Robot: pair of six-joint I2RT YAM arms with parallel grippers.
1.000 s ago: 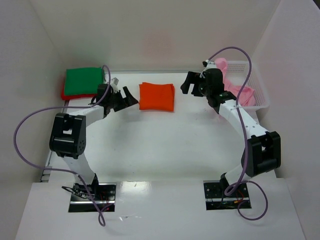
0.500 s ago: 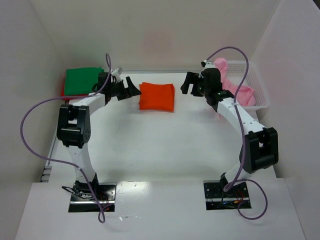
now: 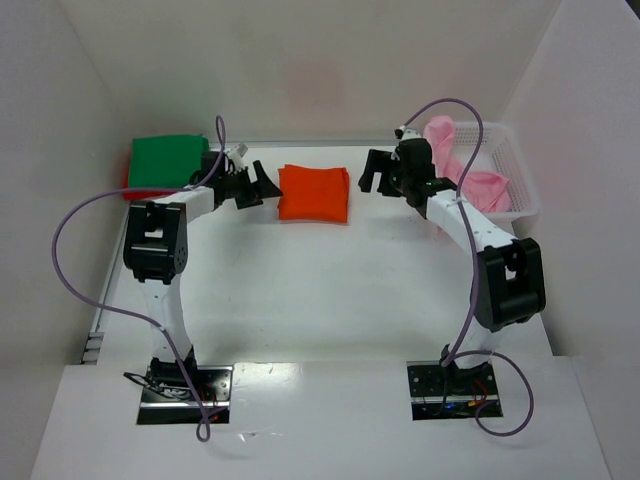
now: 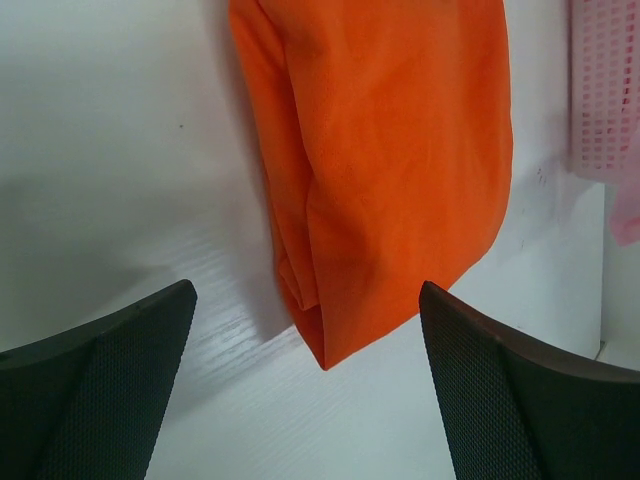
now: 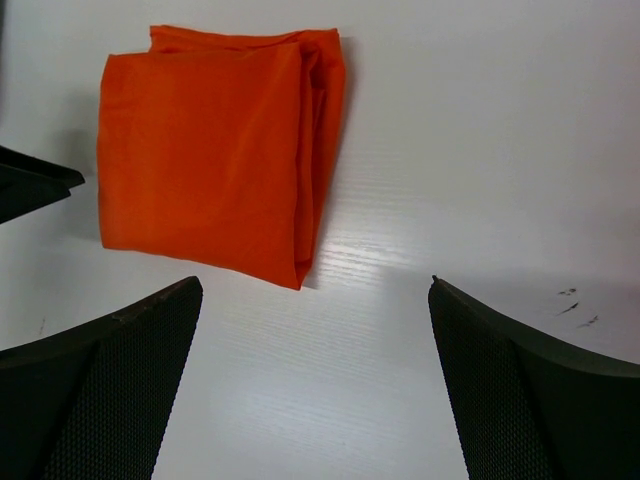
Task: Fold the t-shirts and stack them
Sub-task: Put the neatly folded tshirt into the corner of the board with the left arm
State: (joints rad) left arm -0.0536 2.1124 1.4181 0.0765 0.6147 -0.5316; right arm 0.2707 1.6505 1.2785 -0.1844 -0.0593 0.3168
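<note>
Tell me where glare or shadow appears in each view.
Top external view: soft, even light, no strong glare on the white table. Left wrist view: a grey shadow lies on the table beside the folded bright orange cloth t-shirt. Right wrist view: a bright sheen beside that shirt's right edge; the shirt is sharp.

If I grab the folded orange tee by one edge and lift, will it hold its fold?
Probably not: the orange t-shirt is soft cloth in loose layers with open edges, so it would likely droop and unfold. It looks light. Pushed, it may bunch rather than slide whole.
</note>
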